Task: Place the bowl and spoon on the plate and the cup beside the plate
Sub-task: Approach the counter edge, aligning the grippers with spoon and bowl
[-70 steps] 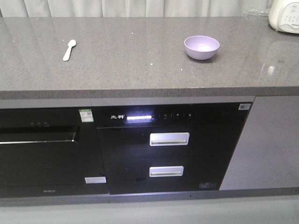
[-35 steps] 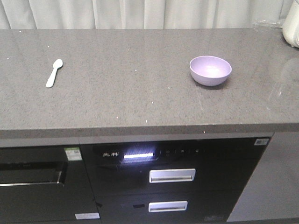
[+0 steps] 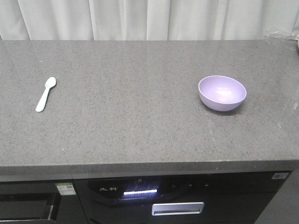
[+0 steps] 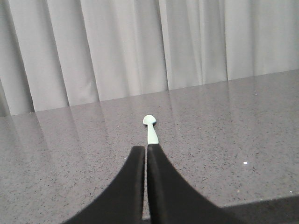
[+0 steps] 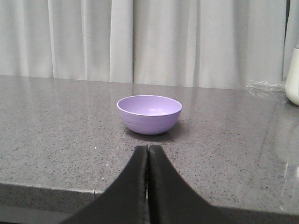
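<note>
Bowl and spoon lie well apart on the counter. The left gripper faces spoon, right gripper faces bowl; both pinched together, empty, apparently staged for pickup.

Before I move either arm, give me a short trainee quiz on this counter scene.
1. True or false: the spoon lies inside the bowl.
2. Which item lies straight ahead of the left tool? A bowl, B spoon, C cup.
3. Is the right tool open or shut?

Key: 1 false, they lie far apart. 2 B. 3 shut, holding nothing.
</note>
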